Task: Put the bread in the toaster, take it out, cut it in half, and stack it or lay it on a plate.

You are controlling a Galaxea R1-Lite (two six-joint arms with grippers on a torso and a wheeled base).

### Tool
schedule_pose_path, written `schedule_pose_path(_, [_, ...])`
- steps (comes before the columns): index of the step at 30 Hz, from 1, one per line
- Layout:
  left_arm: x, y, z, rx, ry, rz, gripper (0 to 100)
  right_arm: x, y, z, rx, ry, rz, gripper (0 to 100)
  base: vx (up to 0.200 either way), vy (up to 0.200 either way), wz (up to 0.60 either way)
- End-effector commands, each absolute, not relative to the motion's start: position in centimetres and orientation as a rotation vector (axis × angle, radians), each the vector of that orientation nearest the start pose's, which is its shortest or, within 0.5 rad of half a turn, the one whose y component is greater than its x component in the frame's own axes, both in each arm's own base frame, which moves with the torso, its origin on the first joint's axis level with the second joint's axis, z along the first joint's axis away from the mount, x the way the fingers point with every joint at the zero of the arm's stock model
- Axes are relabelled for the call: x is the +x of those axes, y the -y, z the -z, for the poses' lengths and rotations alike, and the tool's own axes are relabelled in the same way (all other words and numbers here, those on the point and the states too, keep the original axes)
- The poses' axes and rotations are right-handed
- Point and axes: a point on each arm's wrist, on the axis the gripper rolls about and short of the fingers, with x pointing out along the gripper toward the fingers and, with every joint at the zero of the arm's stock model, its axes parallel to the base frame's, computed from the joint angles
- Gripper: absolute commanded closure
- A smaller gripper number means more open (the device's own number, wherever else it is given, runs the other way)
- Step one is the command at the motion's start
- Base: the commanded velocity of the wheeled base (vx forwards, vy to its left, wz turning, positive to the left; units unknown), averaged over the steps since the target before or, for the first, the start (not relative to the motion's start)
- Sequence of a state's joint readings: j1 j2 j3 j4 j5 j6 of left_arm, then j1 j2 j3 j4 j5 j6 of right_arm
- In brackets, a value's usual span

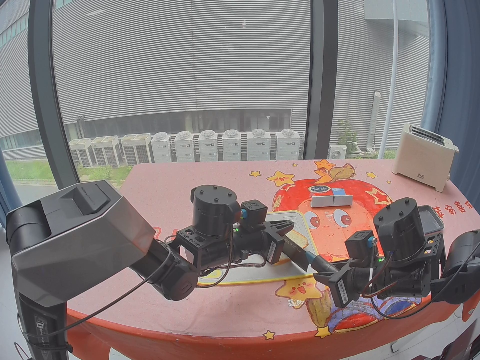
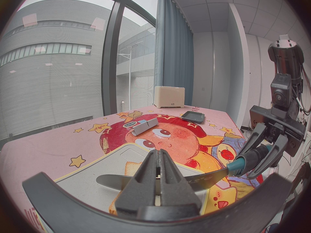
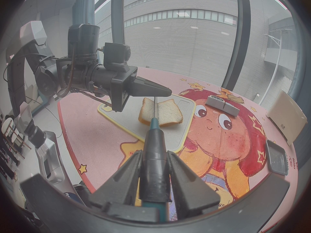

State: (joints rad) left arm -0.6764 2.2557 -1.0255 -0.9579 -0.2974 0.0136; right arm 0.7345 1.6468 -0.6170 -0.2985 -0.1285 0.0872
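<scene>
A slice of white bread [image 3: 168, 112] lies flat on a grey plastic cutting board with a yellow rim [image 3: 129, 120], on a pink cartoon-printed table [image 1: 175, 186]. The right gripper [image 3: 155, 154] is clamped around the dark handle of a steel-bladed knife [image 2: 207, 178], whose blade runs over the middle of the slice. The left gripper [image 2: 158, 154] sits over the blade with its fingers pressed together. Whether they touch the steel is hard to tell. A cream box-shaped toaster [image 1: 424, 156] stands at the table's far right corner, well apart from the board, and a small dark rectangular tray [image 3: 277, 157] lies nearer.
</scene>
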Motion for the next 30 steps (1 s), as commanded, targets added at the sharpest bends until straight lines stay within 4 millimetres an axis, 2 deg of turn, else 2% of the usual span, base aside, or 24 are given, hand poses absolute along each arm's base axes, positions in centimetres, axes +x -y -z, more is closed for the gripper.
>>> schedule_pose_path(1, [32.2,26.7,-6.1,0.068,-0.283,0.969,100,19.0,-16.8,-12.0,-0.229,-0.698,-0.549,100,0.0,0.0,0.0])
schedule_pose_path(14, [32.3,26.7,-6.2,0.068,-0.279,0.968,100,18.8,-16.5,-11.0,-0.24,-0.734,-0.539,100,0.0,0.0,0.0])
schedule_pose_path(30, [32.3,26.8,-6.4,0.066,-0.272,0.968,100,19.1,-16.9,-12.3,-0.212,-0.685,-0.546,100,0.0,0.0,0.0])
